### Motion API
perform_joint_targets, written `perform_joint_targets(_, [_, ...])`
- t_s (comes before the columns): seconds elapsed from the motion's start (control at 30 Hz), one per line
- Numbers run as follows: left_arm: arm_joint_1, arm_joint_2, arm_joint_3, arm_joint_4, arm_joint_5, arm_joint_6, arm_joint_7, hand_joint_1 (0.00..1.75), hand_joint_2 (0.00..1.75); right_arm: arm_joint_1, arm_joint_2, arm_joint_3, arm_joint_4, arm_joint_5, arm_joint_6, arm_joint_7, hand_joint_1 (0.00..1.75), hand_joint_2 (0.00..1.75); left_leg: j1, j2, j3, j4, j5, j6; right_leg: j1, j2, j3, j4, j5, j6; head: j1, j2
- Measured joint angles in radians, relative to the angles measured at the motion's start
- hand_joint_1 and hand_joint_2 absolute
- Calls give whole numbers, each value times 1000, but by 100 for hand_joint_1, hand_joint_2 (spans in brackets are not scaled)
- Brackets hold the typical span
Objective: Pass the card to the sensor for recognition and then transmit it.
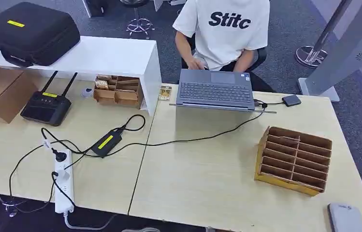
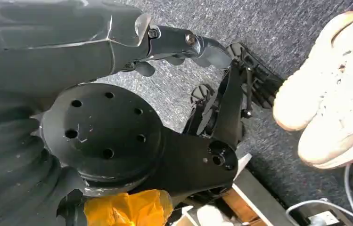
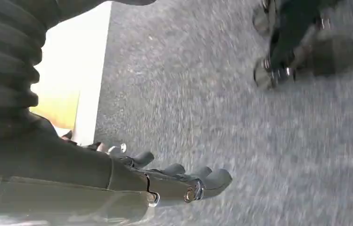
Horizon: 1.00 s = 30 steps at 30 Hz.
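Hanging released, right hand (image 3: 165, 179); left hand (image 2: 165, 40) cannot tell. Likely card (image 1: 165, 92) beside laptop (image 1: 216, 92): light, stiff, slick; pinch its edge.

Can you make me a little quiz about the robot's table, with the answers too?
1. True or false: the grey laptop is open.
2. What lies nearest the slotted cardboard organiser? A) black hard case B) grey flat device C) black router with antennas
3. Fill in: the right hand hangs over grey ____.

Key: 1 true; 2 B; 3 carpet.
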Motion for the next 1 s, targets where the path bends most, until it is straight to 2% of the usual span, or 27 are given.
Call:
perform_joint_targets(0.03, [0, 0, -2, 0, 0, 0, 3, 0, 175, -1, 0, 0, 0, 7, -17, -2, 0, 175, 0, 0, 0, 0, 0, 0, 0, 0, 0, 0, 0, 0, 0, 0])
perform_joint_targets(0.13, [0, -1, -6, 0, 12, 13, 5, 0, 175, -3, 6, -16, -6, -11, -137, -11, 0, 175, 0, 0, 0, 0, 0, 0, 0, 0, 0, 1, 0, 0, -1, 0])
perform_joint_targets(0.17, [0, -2, -8, 0, 15, 16, 5, 0, 175, -5, 6, -25, -8, -14, -136, -11, 0, 175, 0, 0, 0, 0, 0, 0, 0, 0, 0, 1, 0, 0, 0, 0])
perform_joint_targets(0.2, [0, -3, -9, 0, 14, 16, 5, 0, 175, -7, 6, -30, -8, -11, -93, 0, 0, 175, 0, 0, 0, 0, 0, 0, 0, 0, 0, 1, 0, 0, 0, 0])
perform_joint_targets(0.3, [0, 2, -21, 0, 3, 0, 8, 0, 175, -7, 5, -32, -6, 28, 153, 19, 0, 175, 1, 0, 0, 0, 0, 0, 0, 0, 0, 0, 0, 0, 0, 0])
perform_joint_targets(0.43, [0, 2, -22, 0, 3, -2, 9, 0, 175, -7, 5, -31, -6, 31, 163, 19, 0, 175, 1, 0, 0, 0, 0, 0, 0, 0, 0, 0, 0, 0, 0, 0])
perform_joint_targets(0.47, [0, 4, -28, 0, -1, -9, 11, 0, 175, -4, 8, -29, -3, 44, 213, 13, 0, 175, 0, 0, 0, 0, 0, 0, 0, 0, 0, 0, 0, 0, 0, 0])
perform_joint_targets(0.53, [0, 7, -33, 0, 11, 13, 13, 0, 175, 1, 21, -29, -5, 61, -23, -10, 0, 175, 0, 1, 0, 0, 0, 0, 0, 1, 0, 2, 0, 0, 0, 0])
perform_joint_targets(0.8, [-1, 4, -33, 0, 14, 18, 11, 0, 175, -8, 14, -31, -11, 61, -47, -8, 0, 175, 0, 1, 1, 0, 0, 0, 0, 1, 0, 0, 0, 0, 0, 0])
perform_joint_targets(0.9, [-1, 2, -33, 0, 21, 29, 8, 0, 175, -9, 17, -46, -14, 38, -116, -31, 0, 175, 0, 1, 1, 0, 0, 0, 0, 1, 0, 1, 0, 0, 0, 0])
perform_joint_targets(0.93, [-1, 1, -33, 0, 23, 34, 5, 0, 175, -11, 17, -55, -16, 40, -119, -34, 0, 175, 0, 1, 1, 0, 0, 0, 0, 1, 0, 1, 0, 0, 0, 0])
perform_joint_targets(1.0, [-2, 0, -33, 0, 23, 35, 5, 0, 175, -14, 17, -59, -17, 73, -69, -31, 0, 175, 0, 1, 1, 0, 0, 0, 0, 1, 0, 1, 0, 0, 0, 0])
